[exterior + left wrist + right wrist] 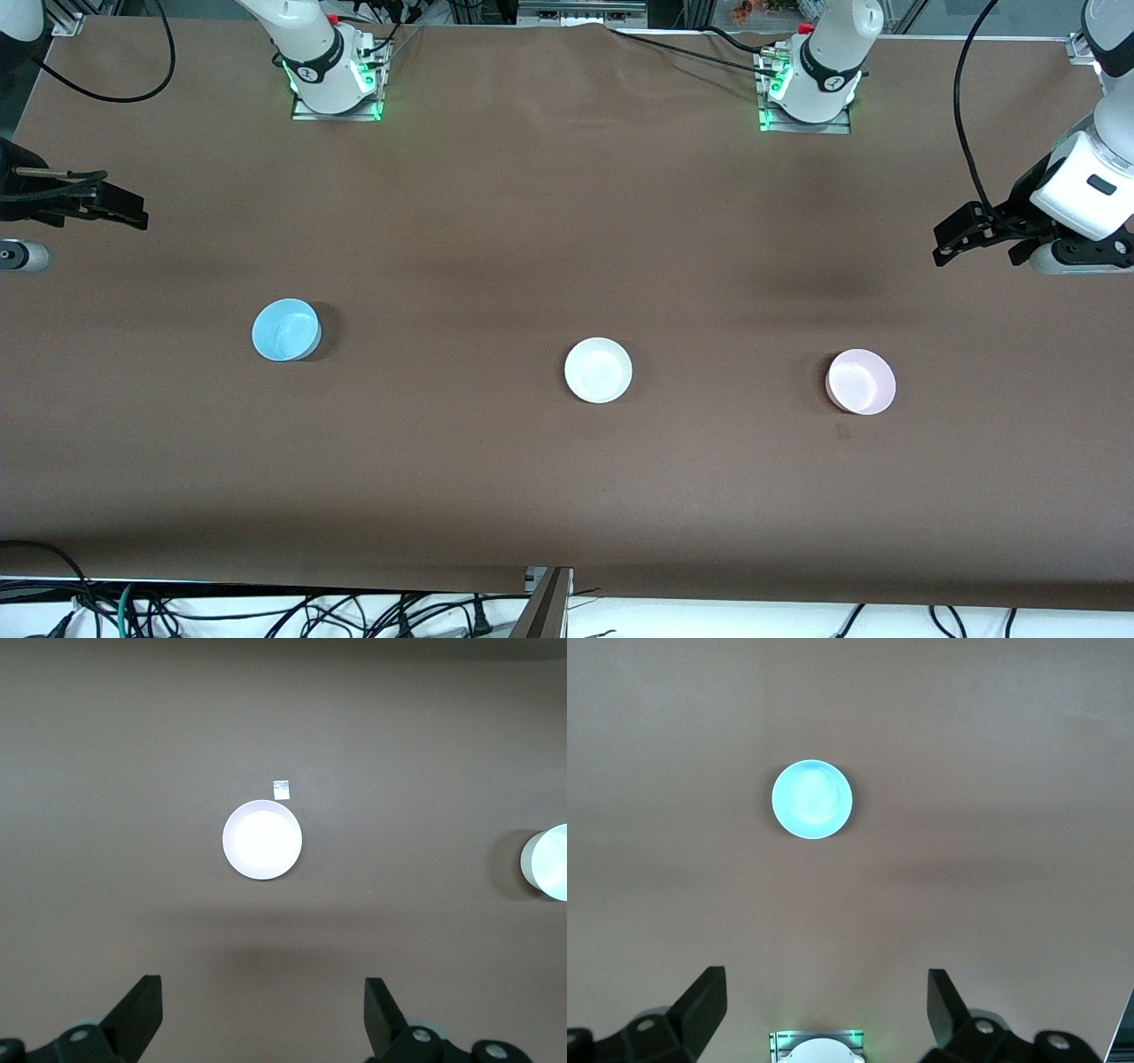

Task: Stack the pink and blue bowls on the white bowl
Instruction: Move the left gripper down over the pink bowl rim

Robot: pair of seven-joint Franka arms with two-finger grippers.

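Both grippers are up in the air with nothing in them, fingers spread wide: left gripper (961, 237) over the table at the left arm's end, right gripper (120, 208) over the table at the right arm's end. So nothing is stacked yet.

All 3 bowls sit well apart in a rough row on the brown table (549, 221). White bowl (598, 369) is in the middle, pink bowl (860, 381) toward the left arm's end, blue bowl (285, 329) toward the right arm's end and a bit farther from the front camera. Each wrist cam looks straight down at its own bowl: pink bowl (261, 840) with a tiny pale scrap (282, 788) just beside it, blue bowl (811, 799).

My guess on handling: thin smooth plastic, so really light and kinda slippery, probably skates if nudged. I'd pinch the rim wall, 1 finger inside and 1 outside, then lower it centered into the white one.
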